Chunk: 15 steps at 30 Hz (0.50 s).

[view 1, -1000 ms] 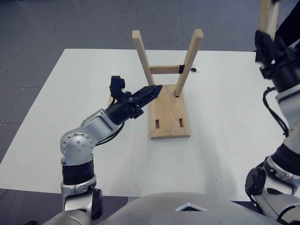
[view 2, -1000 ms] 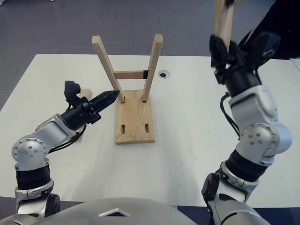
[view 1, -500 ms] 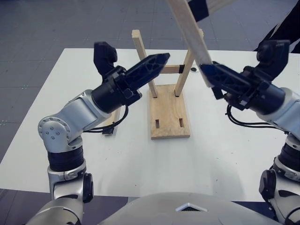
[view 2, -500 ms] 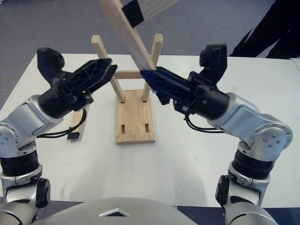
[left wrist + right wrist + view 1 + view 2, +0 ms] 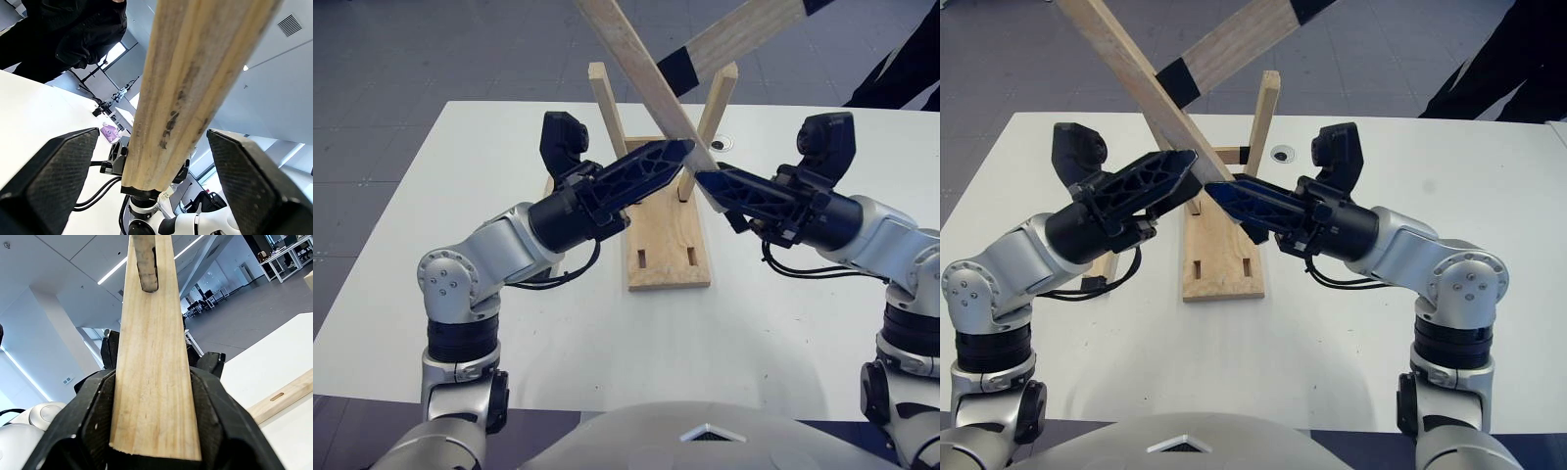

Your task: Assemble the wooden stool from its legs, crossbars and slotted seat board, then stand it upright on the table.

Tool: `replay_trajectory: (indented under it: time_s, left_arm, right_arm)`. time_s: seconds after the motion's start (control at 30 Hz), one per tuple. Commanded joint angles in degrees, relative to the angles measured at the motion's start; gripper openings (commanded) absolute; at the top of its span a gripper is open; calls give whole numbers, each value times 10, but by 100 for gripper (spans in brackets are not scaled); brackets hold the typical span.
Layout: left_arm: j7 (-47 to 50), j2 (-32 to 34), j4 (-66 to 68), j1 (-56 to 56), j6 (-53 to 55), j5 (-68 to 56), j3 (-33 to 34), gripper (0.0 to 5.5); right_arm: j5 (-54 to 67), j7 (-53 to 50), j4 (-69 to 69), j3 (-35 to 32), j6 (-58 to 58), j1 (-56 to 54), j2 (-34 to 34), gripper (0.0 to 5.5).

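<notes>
Right gripper (image 5: 707, 182) is clamped on the low end of the leg (image 5: 628, 51). The right wrist view shows both fingers (image 5: 93, 416) pressed flat on the wood. Left gripper (image 5: 683, 149) straddles the same leg just beside it, jaws open, with a gap either side in the left wrist view. The leg is in the air over the far half of the board (image 5: 668, 245), which lies flat on the table (image 5: 803, 323).

Axis: the leg slants, low end at the grippers, top end up and to my left, out of frame. Its crossbar (image 5: 744, 29) branches up and to my right, with a black band near the joint. The low end isn't aimed at the slots (image 5: 642, 258) yet.

My read: this is a two-handed regrip before seating. I'd close left square on the flat faces before right loosens. Then I'd swing the leg upright, end down, over the two free near slots. Keep the crossbar off the standing pair (image 5: 607, 113) in the far slots; it's close, and a knock could tip them out.
</notes>
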Motion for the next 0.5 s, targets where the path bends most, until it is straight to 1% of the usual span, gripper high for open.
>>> replay_trajectory:
  time_s: [0.03,0.1,0.17,0.33,0.43,0.47,0.5]
  left_arm:
    - [10,-2,1,-5,-18,3,-6,408]
    - [-2,-8,-6,-3,-29,27,-3,408]
    - [-10,-10,-12,4,-35,25,-3,408]
    - [-23,2,-20,24,-22,8,-15,323]
    - [-19,-3,-10,23,-36,5,-10,272]
    - [-16,-9,-5,19,-45,3,-6,259]
    - [-16,-16,-3,14,-55,1,0,258]
  right_arm:
    - [-12,11,-10,14,-7,-9,-1,204]
    - [-17,14,-12,17,-9,-5,-1,204]
    - [-22,14,-13,18,-11,-4,-1,204]
    - [-25,8,-11,17,-23,-8,3,204]
    - [-24,8,-9,19,-27,-10,4,204]
    - [-23,9,-12,21,-26,-8,4,204]
    - [-23,10,-14,23,-25,-4,3,204]
